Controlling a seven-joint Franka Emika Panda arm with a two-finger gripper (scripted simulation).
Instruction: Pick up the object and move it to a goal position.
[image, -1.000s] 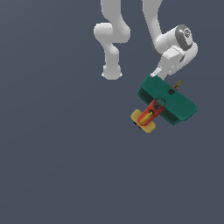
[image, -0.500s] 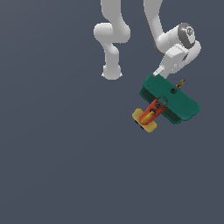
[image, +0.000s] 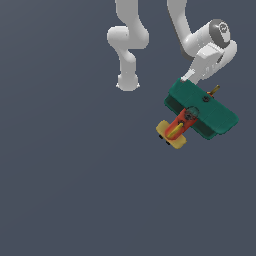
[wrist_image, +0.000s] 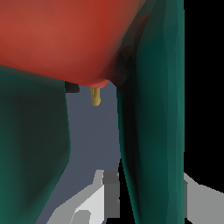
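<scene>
Wrist view, nearest: we find the lens crowded by the toy-like object (wrist_image: 153, 109), its dark teal-green slab filling both sides and its red-orange stem spread across the upper part; a small yellow peg shows in the gap between them.
Claw: we see pale grey pieces low in the wrist view that may be part of it, but the object covers most of it in both views; we cannot tell whether it is spread or pinching.
Object: in the exterior view we record the teal-green rounded rectangular slab with red-orange stem and yellow end block (image: 200, 114) directly under the end of the arm, tilted, the stem and yellow block pointing down toward the exterior view's left.
Contact: the slab's upper edge meets the arm's white wrist housing; whether the object rests on the counter or hangs above it we cannot tell.
Arm: the white jointed Panda arm (image: 207, 50) bends down from the top edge to the object.
Counter: a plain dark blue-grey surface (image: 65, 175) fills the background.
</scene>
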